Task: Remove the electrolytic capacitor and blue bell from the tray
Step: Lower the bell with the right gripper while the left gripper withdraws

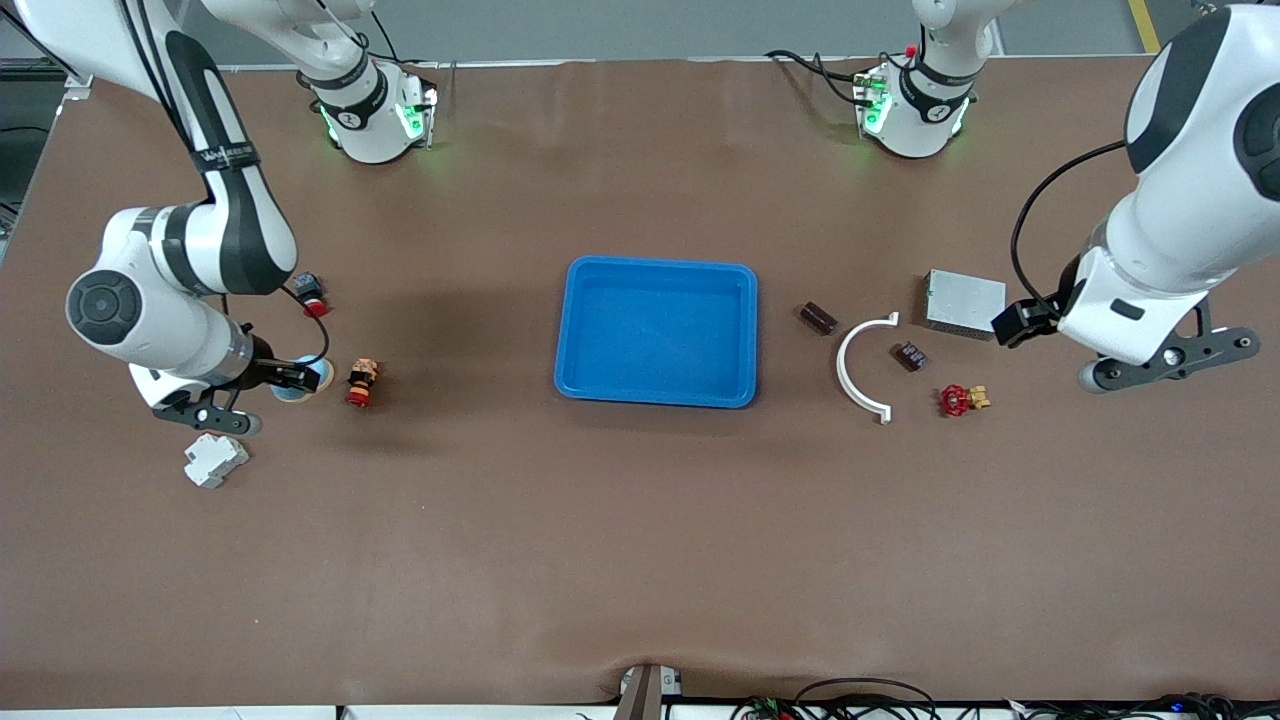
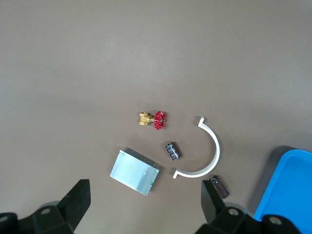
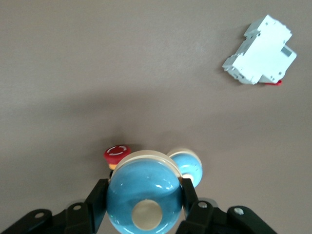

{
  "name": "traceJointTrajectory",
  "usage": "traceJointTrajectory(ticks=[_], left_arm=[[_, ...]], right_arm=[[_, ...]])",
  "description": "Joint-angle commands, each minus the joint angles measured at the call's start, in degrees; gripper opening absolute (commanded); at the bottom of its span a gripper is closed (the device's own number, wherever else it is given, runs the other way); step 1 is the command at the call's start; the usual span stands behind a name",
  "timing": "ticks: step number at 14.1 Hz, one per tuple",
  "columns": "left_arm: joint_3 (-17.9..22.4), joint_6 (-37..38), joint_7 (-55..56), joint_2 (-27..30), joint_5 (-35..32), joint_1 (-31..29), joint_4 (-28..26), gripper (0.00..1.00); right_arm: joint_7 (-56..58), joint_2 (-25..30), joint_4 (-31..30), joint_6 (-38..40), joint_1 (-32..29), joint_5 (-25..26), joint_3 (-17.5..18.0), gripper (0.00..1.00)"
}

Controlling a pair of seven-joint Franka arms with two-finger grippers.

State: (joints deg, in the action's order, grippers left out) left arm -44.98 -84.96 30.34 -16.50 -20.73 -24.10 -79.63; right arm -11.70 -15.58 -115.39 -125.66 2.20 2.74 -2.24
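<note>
The right tool [image 3: 145, 202] is clamping the blue bell [image 3: 144, 195] over the worktop's right-arm end, clear of the emptied tray [image 1: 657, 270], while the left tool [image 2: 146, 204] is hanging open near the electrolytic capacitor [image 1: 910, 356].

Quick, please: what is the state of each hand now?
Left hand: open, holding nothing.
Right hand: closed on the blue bell.
</note>
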Motion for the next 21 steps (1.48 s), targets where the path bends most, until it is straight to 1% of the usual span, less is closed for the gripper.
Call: traceJointTrajectory(ticks=[1, 3, 4, 5, 7, 10, 12, 13, 14, 16, 17, 18, 20, 21], left_arm=[[-0.5, 0.5, -1.5, 2.8, 1.0, -0.7, 0.7, 1.00], [0.1, -0.3, -4.1, 4.2, 2.8, -0.5, 0.5, 1.00], [2.1, -0.4, -6.6, 5.5, 5.3, -0.2, 0.5, 1.00], [5.8, -1.3, -7.9, 7.3, 8.8, 1.3, -0.2, 1.00], [12.8, -1.3, -8.8, 9.3, 14.1, 5.4, -1.8, 1.00], [21.3, -1.3, -10.8, 13.2, 16.0, 12.3, -4.8, 1.00], [27.0, -1.3, -11.2, 15.3, 19.7, 16.1, -7.2, 1.00], [29.6, -1.3, -13.0, 16.1, 20.1, 18.0, -8.0, 1.00], [31.2, -1.3, -14.6, 17.2, 20.1, 19.3, -9.4, 1.00], [32.2, -1.3, -15.0, 19.0, 20.2, 20.1, -11.7, 1.00], [33.4, -1.4, -15.5, 19.7, 19.9, 21.8, -12.4, 1.00], [35.1, -1.4, -15.5, 20.0, 19.8, 23.5, -12.5, 1.00], [35.9, -1.4, -15.5, 20.1, 19.9, 24.0, -12.5, 1.00], [37.2, -1.5, -15.5, 20.3, 19.9, 25.1, -12.5, 1.00]], right_arm=[[1.9, -2.1, 1.3, -1.9, -2.5, 2.8, 1.0, 0.00], [2.0, -4.0, 1.7, -5.0, -3.2, 4.2, 1.0, 0.00], [3.1, -5.0, 1.7, -6.7, -4.0, 4.5, 1.0, 0.00], [4.7, -6.2, 1.9, -8.5, -4.7, 4.5, 1.0, 0.00], [5.9, -8.3, 2.1, -11.5, -6.1, 4.5, 1.0, 0.00], [6.0, -10.6, 2.4, -14.5, -6.2, 4.5, 1.0, 0.00], [5.9, -12.0, 2.7, -16.1, -6.2, 4.5, 1.0, 0.00], [5.8, -12.5, 3.3, -16.4, -6.2, 4.5, 1.0, 0.00], [5.7, -13.2, 3.7, -16.7, -6.2, 4.4, 1.0, 0.00], [5.6, -13.9, 3.9, -17.9, -6.2, 4.4, 1.0, 0.00], [5.6, -14.5, 4.0, -18.3, -6.2, 4.4, 1.0, 0.00], [5.6, -14.9, 4.1, -19.1, -6.2, 4.4, 1.0, 0.00], [5.5, -16.0, 4.4, -20.4, -6.2, 4.4, 1.0, 0.00], [5.5, -16.3, 4.5, -20.8, -6.3, 4.4, 1.0, 0.00]])
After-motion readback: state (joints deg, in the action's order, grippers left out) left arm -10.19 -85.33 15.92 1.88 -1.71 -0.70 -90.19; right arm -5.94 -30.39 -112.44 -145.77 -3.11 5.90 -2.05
